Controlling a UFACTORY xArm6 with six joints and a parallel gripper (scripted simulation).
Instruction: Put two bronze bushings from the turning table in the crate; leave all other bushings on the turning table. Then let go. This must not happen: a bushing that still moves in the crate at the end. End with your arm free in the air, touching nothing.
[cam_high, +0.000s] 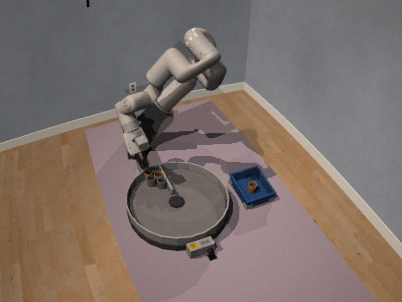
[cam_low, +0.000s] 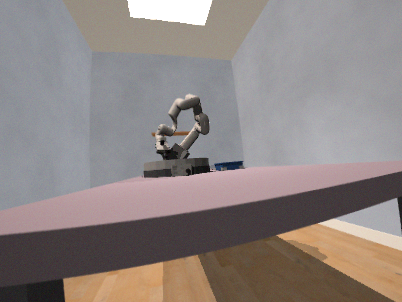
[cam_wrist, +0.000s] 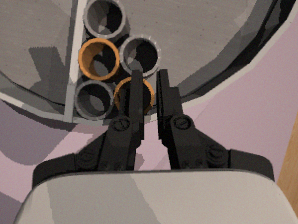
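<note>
My gripper is empty, its fingers a narrow gap apart, above the turning table near its rim. Below, in the wrist view, one bronze bushing is partly hidden by the left finger. Another bronze bushing stands to its upper left. Three grey bushings stand close around them, all upright. A bronze bushing is in the blue crate.
A straight bar on the turning table runs beside the bushings. A dark round hub is at the table's middle. A grey box with a yellow label stands at the table's front. The raised rim surrounds the table.
</note>
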